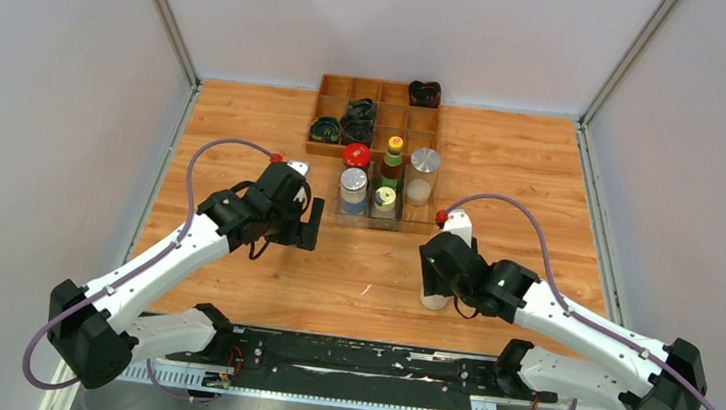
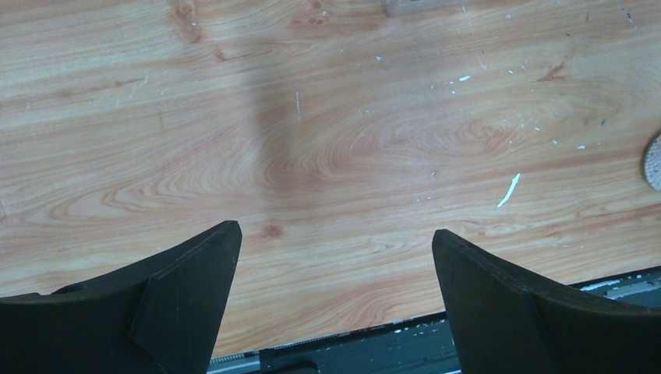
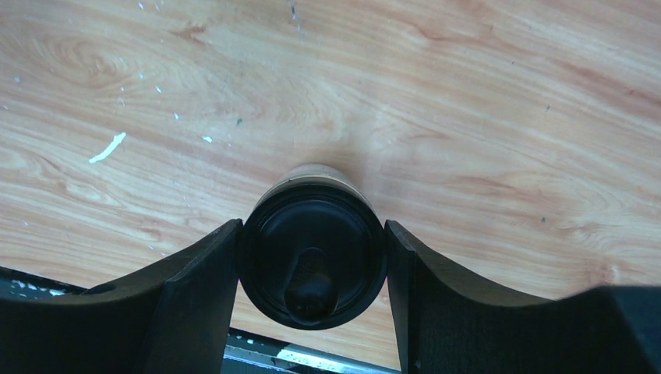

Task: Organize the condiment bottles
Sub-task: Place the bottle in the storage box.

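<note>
So, the right gripper [image 3: 312, 231] is clamped on the black-domed-cap clear glass bottle [image 3: 312, 273], which sits upright near the table's front. The clear rectangular plastic tray [image 1: 416, 218] lies farther back, slightly left, so it's the right arm's reach. The left gripper [image 2: 334, 234] gapes empty.

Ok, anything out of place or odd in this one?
The black-capped bottle stands alone toward the table's near edge, clamped in the right pincer, apart from the five bottles in the clear tray. White flecks dot the wood. Nothing tipped or spilled.
</note>
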Motion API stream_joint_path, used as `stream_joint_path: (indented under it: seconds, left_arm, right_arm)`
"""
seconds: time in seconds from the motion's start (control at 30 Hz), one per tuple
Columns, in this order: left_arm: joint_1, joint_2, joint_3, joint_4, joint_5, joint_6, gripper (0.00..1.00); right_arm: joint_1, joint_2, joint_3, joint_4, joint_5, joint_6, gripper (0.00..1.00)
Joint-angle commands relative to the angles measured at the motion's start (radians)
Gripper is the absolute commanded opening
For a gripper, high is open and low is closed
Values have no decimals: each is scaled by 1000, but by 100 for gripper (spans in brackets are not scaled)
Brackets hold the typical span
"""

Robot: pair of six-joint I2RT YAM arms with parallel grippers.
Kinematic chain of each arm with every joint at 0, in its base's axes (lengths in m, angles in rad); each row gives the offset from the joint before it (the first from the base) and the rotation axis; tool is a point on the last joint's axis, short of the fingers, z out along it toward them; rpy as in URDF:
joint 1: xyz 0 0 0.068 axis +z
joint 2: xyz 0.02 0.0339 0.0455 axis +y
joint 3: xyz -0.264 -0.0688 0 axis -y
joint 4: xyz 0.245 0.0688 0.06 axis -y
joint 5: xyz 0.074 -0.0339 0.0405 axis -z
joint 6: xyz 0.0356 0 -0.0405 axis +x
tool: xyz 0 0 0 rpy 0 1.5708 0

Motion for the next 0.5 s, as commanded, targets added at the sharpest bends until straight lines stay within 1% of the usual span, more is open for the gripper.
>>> stream_joint_path:
  seconds: [0.0,0.2,0.47]
  left_arm:
    - [6,7,10,25,14,-2,100]
    - [5,9,-3,39,18,-3,100]
    - [5,16,-11,53,20,-2,100]
  right_arm:
    - [55,-21,-29,-40,1,64,54]
    - [120,-17,-26,-59,29,105,54]
    - [137,71,79,-66,60,61,54]
